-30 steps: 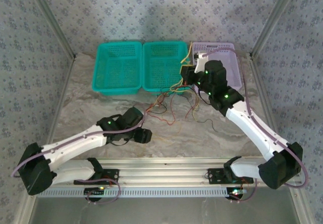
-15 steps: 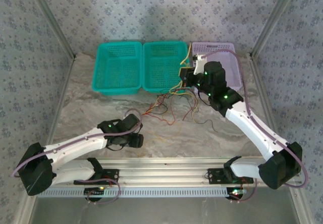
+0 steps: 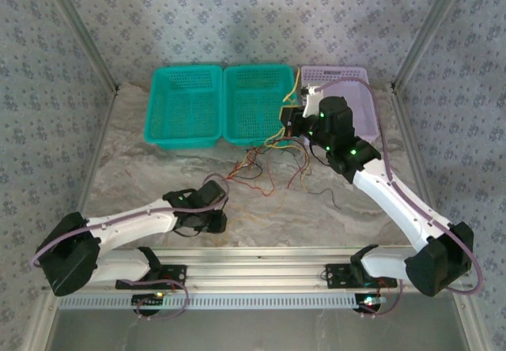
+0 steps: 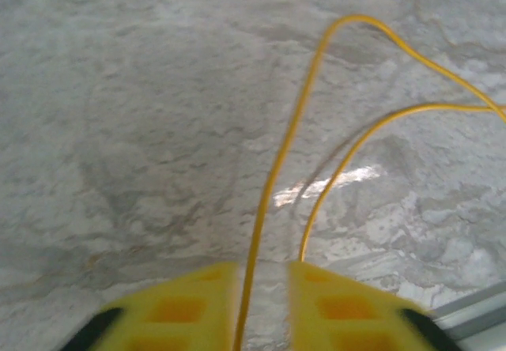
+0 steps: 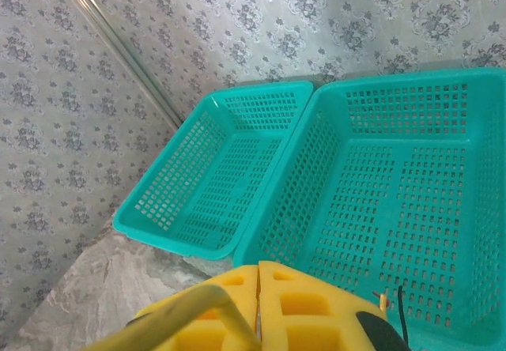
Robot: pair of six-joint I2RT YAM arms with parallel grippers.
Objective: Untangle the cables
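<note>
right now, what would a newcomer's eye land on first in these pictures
First, the loose tangle of thin yellow, red and black cables in the middle of the marbled grey table. Behind it, two teal plastic mesh baskets and a lilac one line the far edge. The left arm's yellow jaws are closing on a yellow strand; the right ones pinch one, raised by the baskets.

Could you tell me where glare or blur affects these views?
Left wrist view: a glare streak whitens the table beside the yellow cable, and the left fingers at the bottom edge are out of focus. Right wrist view: the right fingers are blurred, the green baskets sharp. Top view: even, soft light.
</note>
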